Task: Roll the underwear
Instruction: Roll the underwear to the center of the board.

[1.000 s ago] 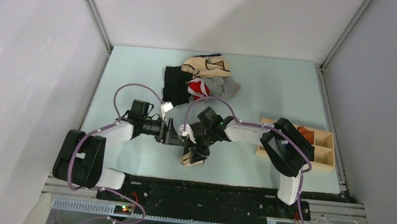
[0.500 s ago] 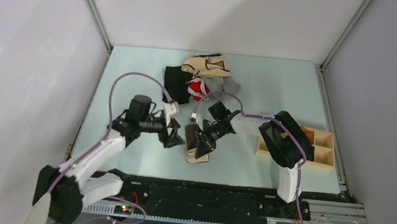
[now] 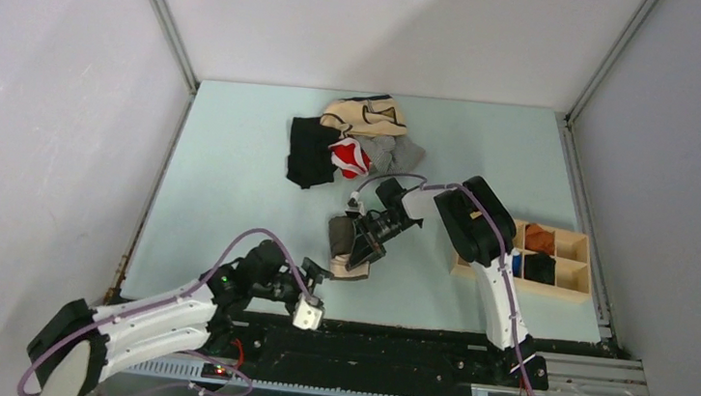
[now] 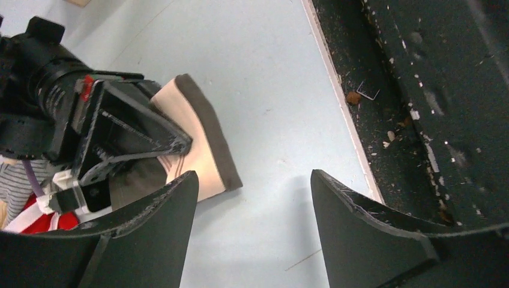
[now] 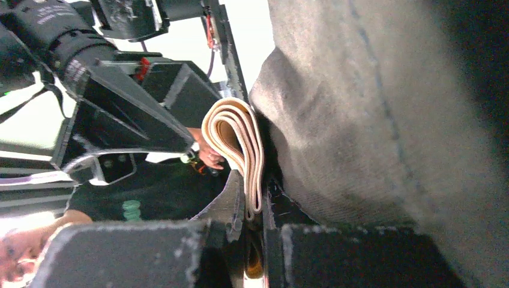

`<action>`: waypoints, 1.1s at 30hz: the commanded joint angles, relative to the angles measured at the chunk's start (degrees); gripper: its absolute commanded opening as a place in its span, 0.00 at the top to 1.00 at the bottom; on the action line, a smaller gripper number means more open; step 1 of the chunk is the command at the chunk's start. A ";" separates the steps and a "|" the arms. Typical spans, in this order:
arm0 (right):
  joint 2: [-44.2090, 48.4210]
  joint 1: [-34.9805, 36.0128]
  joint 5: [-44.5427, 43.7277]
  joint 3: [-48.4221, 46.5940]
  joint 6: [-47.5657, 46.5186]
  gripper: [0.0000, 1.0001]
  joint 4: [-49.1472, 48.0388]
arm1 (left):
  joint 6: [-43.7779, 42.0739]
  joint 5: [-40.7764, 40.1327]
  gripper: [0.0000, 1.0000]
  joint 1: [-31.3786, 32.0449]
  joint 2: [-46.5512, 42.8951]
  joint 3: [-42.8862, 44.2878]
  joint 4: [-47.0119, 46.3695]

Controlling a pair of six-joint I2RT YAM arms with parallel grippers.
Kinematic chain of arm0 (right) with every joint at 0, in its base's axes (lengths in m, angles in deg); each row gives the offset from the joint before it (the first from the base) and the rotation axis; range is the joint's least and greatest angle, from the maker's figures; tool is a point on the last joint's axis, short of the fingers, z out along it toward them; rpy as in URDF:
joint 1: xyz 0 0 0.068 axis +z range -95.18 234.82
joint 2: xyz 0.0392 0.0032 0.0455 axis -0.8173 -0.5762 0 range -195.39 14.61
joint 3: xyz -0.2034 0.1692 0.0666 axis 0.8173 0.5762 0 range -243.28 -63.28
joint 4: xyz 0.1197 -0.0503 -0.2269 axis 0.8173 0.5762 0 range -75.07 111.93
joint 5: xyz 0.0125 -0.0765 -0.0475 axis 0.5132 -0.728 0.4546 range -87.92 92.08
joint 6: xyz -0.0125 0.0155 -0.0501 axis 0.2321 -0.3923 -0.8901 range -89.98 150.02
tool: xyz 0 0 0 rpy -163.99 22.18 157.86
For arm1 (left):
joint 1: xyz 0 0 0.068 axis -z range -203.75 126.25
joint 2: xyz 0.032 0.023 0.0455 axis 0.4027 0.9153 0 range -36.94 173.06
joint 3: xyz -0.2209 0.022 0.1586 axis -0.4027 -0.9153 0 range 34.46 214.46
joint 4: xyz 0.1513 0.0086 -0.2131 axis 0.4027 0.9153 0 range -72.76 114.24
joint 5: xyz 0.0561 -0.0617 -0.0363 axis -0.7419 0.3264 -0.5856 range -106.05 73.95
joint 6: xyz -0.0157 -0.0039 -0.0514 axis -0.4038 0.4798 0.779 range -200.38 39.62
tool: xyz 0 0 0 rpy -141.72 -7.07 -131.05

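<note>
**Right gripper** [image 5: 264, 243]: jaws nearly together, clamped on the folded cream waistband of the underwear [image 5: 372, 120]. The waistband layers show as a tight stack at the pinch. In the left wrist view the same gripper [image 4: 180, 144] bites the bundle's edge from the left.

**Left gripper** [image 4: 252, 222]: jaws wide apart, nothing between them and touching nothing. It hangs over bare table near the black front rail, and the underwear [image 4: 204, 150] is ahead of it and apart. From above it [image 3: 313, 274] sits just left of the bundle.

**The underwear** [image 3: 346, 253]: a folded bundle, olive-brown with a cream band. It is at the near middle of the table [image 3: 232, 177], between the two arms and left of the wooden tray [image 3: 570, 292]. Whether it rests fully on the surface cannot be told.

**Wooden tray**: compartments, one holding a rust-brown roll [image 3: 539, 238] and one a black roll [image 3: 540, 268].

**Far pile**: a black garment [image 3: 310, 151], a beige garment with dark trim [image 3: 364, 115], a red-and-white piece [image 3: 350, 157] and a grey piece [image 3: 401, 152], bunched together and well apart from the bundle.
</note>
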 commanded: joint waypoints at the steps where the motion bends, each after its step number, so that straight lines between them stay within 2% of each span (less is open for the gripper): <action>1: -6.86 -0.64 -3.50 -1.08 3.50 1.00 5.63 | -6.74 -3.32 0.25 1.99 5.17 0.27 -10.32; 6: -7.36 -0.90 -3.01 -0.87 4.61 1.00 4.39 | -7.75 -7.02 0.28 4.01 9.98 0.06 -14.83; 9: -7.64 -1.06 -2.92 -0.91 5.34 1.00 3.60 | -7.97 -12.06 0.30 5.45 14.32 -0.39 -19.45; 19: -8.53 -0.61 -1.97 -0.89 6.75 1.00 2.28 | -5.95 -20.71 0.44 6.93 25.09 1.34 -28.24; 21: -8.67 -0.55 -2.04 -0.88 6.94 1.00 2.16 | -5.32 -22.17 0.51 6.93 27.41 2.67 -28.66; 24: -8.47 -0.38 -2.53 -0.90 7.06 1.00 1.85 | -5.22 -22.48 0.67 6.98 29.17 4.36 -27.93; 25: -8.37 -0.35 -3.17 -0.89 6.93 0.99 1.93 | -5.24 -22.17 0.76 6.95 29.23 4.76 -27.24; 27: -7.51 -0.21 -4.35 -0.90 6.39 0.93 2.13 | -4.40 -21.42 0.84 6.99 29.08 6.38 -24.25; 29: -4.86 -0.47 -6.18 -0.87 4.80 0.78 2.45 | -2.95 -19.79 0.90 6.80 28.33 8.14 -20.56; 30: -3.84 -0.58 -7.02 -0.77 4.27 0.64 2.52 | -2.28 -18.84 0.92 6.33 27.56 9.55 -17.72; 31: -1.27 -0.85 -8.97 -0.48 2.87 0.59 2.93 | -1.49 -16.38 0.95 6.06 27.32 10.39 -15.68; 33: 2.74 -1.64 -11.92 -0.33 1.02 0.32 4.11 | 0.45 -13.62 0.99 5.18 27.08 12.79 -11.71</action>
